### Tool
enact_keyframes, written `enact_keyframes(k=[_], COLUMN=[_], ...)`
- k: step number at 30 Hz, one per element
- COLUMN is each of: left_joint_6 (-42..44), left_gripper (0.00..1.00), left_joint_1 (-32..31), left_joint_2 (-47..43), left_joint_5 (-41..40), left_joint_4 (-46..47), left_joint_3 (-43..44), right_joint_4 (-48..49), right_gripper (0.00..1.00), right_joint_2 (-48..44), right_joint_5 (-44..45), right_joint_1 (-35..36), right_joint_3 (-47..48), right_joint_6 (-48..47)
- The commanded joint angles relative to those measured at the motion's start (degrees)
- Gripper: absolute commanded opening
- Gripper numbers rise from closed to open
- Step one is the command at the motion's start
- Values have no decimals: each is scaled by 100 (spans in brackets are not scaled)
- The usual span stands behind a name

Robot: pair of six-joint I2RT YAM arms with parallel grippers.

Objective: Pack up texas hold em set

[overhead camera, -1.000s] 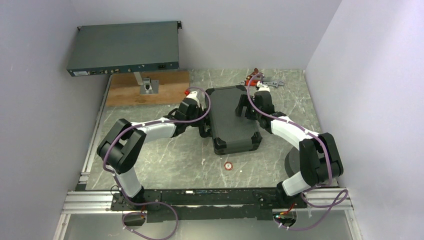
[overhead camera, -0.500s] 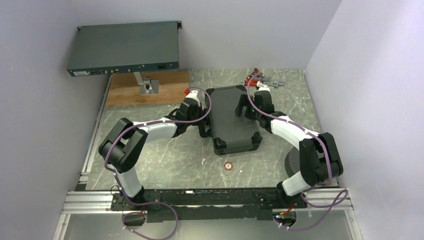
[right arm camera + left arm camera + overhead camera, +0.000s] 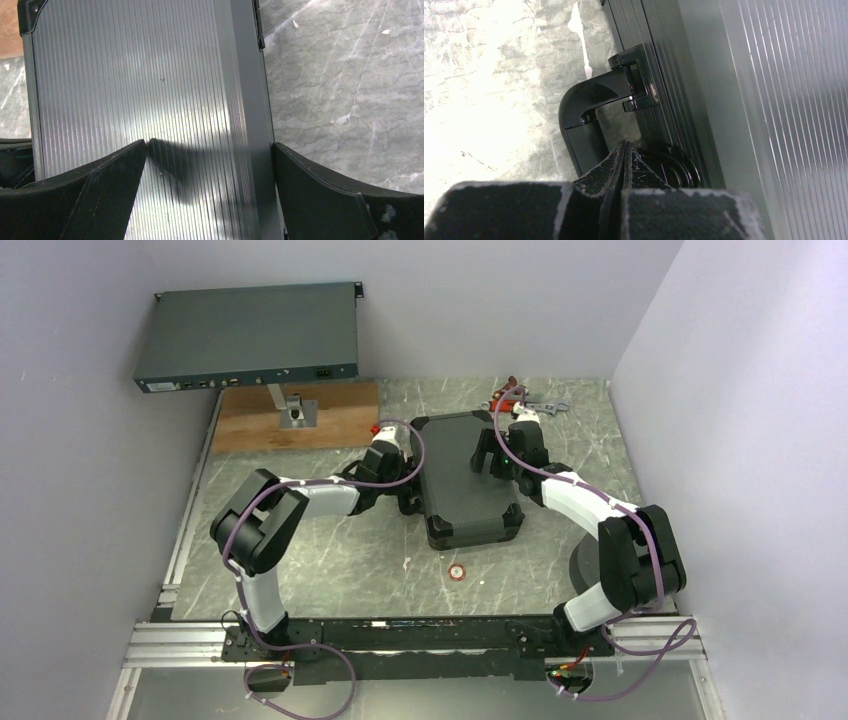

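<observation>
Both sides of the shut briefcase were attended: left fingers clenched by its handle, right fingers spread over the lid, presumably steadying.

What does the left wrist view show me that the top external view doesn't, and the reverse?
Only left wrist: the handle of the briefcase close up, black and curved, pivoted on its side wall, with the shut left gripper right beside it. Only top external: a loose poker chip lying outside the briefcase, the right gripper at its right side, the wrench and the rack box. Both: the closed briefcase, with the left gripper at its left side.
</observation>
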Motion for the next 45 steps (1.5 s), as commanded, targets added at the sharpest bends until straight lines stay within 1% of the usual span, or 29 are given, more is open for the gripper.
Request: enact_keyframes(k=[1, 2, 4, 5, 6, 8, 11, 13, 16, 21, 25, 27, 28, 32, 35, 40, 42, 45], left_joint_6=[-122, -91, -28, 21, 82, 176, 373, 509, 726, 1042, 1515, 1728, 1851, 2206, 2404, 2758, 3045, 3779], left_gripper=[6, 6, 11, 16, 26, 41, 60, 68, 73, 77, 78, 81, 83, 99, 100, 100, 100, 100], left_joint_1=[-286, -289, -287, -288, -289, -291, -309, -317, -324, -321, -311, -314, -316, -218, 90, 212, 238, 252], left_joint_2=[-132, -202, -373, -484, -609, -925, -1564, -1941, -2369, -3152, -3832, -4144, -4319, -5072, -5541, -6100, -6291, -6634], left_joint_5=[587, 544, 465, 460, 268, -2, -459, -731, -1050, -1360, -1621, -1856, -1978, -2497, -2496, -2490, -2630, -2924], left_joint_4=[-88, -149, -326, -433, -509, -626, -644, -787, -1213, -1754, -2091, -2321, -2404, -2567, -2886, -3604, -3726, -3729], left_joint_3=[-130, -100, -30, 5, 19, -32, -264, -349, -295, -354, -392, -385, -407, -606, -581, -157, -64, -149], right_joint_4=[-1091, -1090, -1105, -1116, -1121, -1150, -1201, -1253, -1317, -1445, -1349, -1176, -1075, -576, -168, 331, 423, 499], right_gripper=[94, 94, 94, 94, 94, 94, 94, 94, 95, 95, 99, 100, 100, 100, 100, 100, 100, 100], right_joint_2=[482, 476, 455, 442, 429, 402, 359, 296, 155, -181, -641, -949, -1118, -1761, -2220, -2882, -3064, -3316], right_joint_5=[-778, -771, -753, -745, -735, -725, -709, -672, -591, -571, -824, -1060, -1170, -1539, -1471, -1222, -1150, -1005], right_joint_1=[395, 396, 396, 396, 396, 396, 396, 396, 396, 413, 439, 443, 441, 444, 448, 448, 448, 448], right_joint_3=[-253, -252, -252, -245, -239, -226, -187, -145, -69, 156, 302, 319, 320, 226, 94, -114, -204, -366], right_joint_6=[-121, -124, -124, -124, -124, -124, -116, -115, -98, -110, -271, -315, -317, -264, -168, -21, -51, -52])
